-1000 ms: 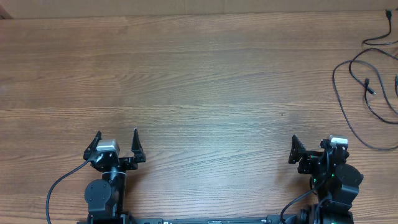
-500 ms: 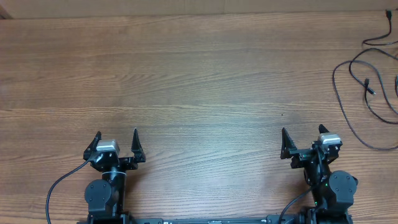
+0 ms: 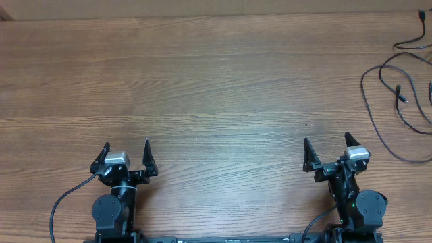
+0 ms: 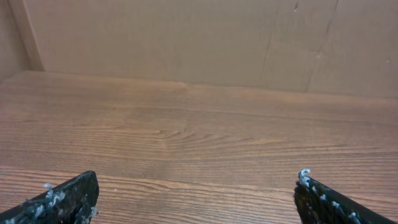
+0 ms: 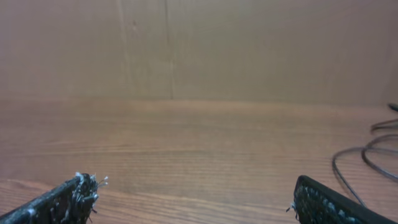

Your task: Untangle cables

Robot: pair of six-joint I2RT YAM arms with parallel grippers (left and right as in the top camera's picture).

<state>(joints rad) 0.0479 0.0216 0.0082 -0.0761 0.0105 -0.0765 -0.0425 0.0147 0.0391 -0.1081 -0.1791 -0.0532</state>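
The cables [image 3: 402, 96] are thin black cords lying in loose loops at the table's far right edge, partly cut off by the frame. In the right wrist view a few loops of the cables [image 5: 336, 163] show at the right edge. My right gripper [image 3: 327, 139] stands open near the front edge, well short and to the left of them, with nothing between its fingers. Its jaws are also wide apart in its own view of the right gripper [image 5: 193, 180]. My left gripper [image 3: 127, 144] is open at the front left, far from the cords. The left wrist view shows the left gripper [image 4: 198, 177] over bare wood.
A brown cardboard wall [image 4: 186, 37] runs along the table's far edge. A thicker black wire [image 3: 66, 199] loops out from the camera on the left gripper at the front edge. The wooden table [image 3: 216, 88] stretches between both arms and the back wall.
The right gripper has swung left and now points straight ahead, both fingers showing spread apart. The left arm and the cables have not moved.
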